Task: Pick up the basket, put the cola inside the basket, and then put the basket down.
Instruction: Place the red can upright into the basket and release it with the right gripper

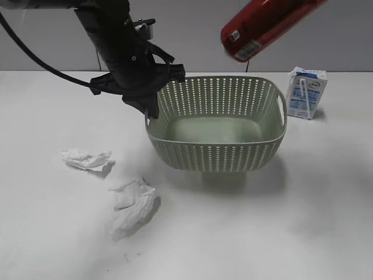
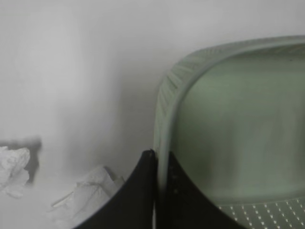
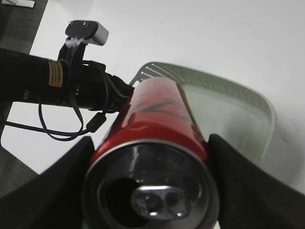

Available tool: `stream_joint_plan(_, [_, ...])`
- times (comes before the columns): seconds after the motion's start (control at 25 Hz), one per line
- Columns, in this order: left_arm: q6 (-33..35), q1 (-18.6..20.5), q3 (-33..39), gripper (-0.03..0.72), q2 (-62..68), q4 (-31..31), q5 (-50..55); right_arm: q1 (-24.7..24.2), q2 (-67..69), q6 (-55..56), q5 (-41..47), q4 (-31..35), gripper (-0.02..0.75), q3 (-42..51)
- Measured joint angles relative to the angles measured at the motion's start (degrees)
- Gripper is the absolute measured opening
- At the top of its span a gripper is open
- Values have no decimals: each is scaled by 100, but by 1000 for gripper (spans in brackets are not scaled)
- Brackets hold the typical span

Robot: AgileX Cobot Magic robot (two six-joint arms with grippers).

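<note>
The pale sage-green basket [image 1: 217,149] sits level on the table, its shadow in front of it. My left gripper [image 1: 152,104] is shut on the rim of its left wall; the left wrist view shows both black fingers [image 2: 161,164] pinching the basket rim [image 2: 167,100]. The red cola can [image 1: 262,23] is held slanted in the air above the basket's back right corner, bottom end pointing down-left. My right gripper [image 3: 148,157] is shut on the cola [image 3: 157,114], whose silver top faces the camera, with the basket [image 3: 228,102] below it.
A blue-and-white carton [image 1: 305,92] stands at the back right beside the basket. Two crumpled white tissues [image 1: 87,158] [image 1: 133,205] lie on the white table at the front left; they also show in the left wrist view [image 2: 86,195].
</note>
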Motion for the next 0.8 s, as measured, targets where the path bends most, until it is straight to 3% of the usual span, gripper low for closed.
stream_joint_plan(0.2, [0,0,0,-3,0,-74,-67,517,447,-124,-488,39,509,281])
stream_joint_plan(0.56, [0,0,0,-3,0,-84,-48,570,1332,-610,-1015,-5,510,906])
stream_joint_plan(0.8, [0,0,0,-3,0,-84,-100,570,1548,-814,-1111,15,652,908])
